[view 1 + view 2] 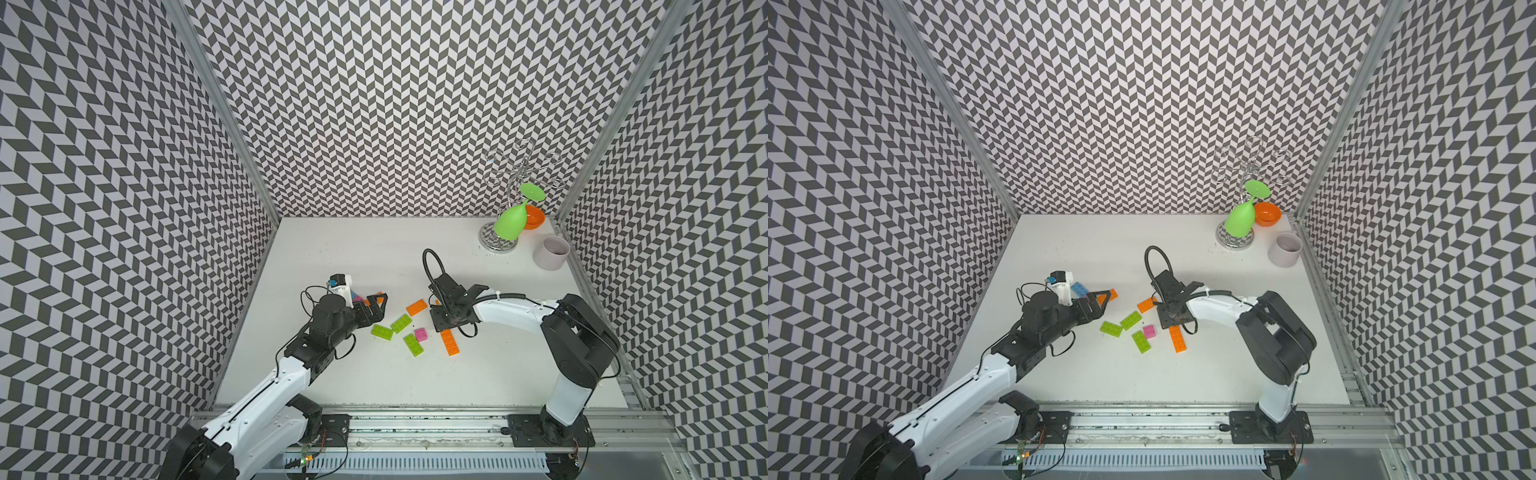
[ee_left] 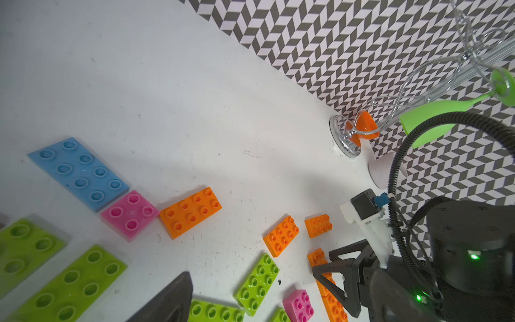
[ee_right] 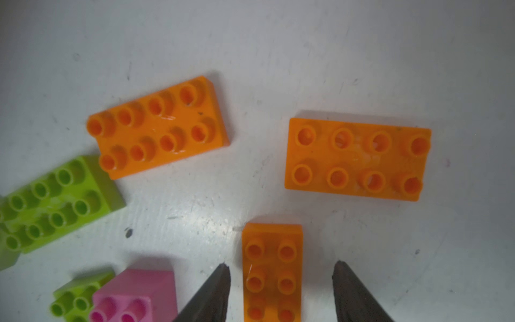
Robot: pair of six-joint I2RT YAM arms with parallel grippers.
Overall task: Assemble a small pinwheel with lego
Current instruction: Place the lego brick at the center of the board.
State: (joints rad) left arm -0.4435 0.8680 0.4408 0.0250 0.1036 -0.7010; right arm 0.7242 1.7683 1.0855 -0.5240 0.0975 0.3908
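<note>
In both top views, a long orange brick (image 1: 450,343) lies flat on the white surface (image 1: 374,257). One end is tucked under the downward-pointing right end effector (image 1: 443,325), and its long axis runs from there toward the robot's base. The left end effector (image 1: 376,301), spread wide and empty, hovers well apart, beyond the lime green bricks (image 1: 401,323) and a pink square brick (image 1: 420,334). The left wrist view shows the right end effector's dark fingers (image 2: 347,252) straddling one end of that orange brick. The right wrist view is clearest. The brick sits between the parted fingers with bare surface on each side, so nothing is gripped, and its length lines up with the fingers' reach. The right arm is plainly nearer, and closing across the brick's narrow width looks like the ready grasp.
</note>
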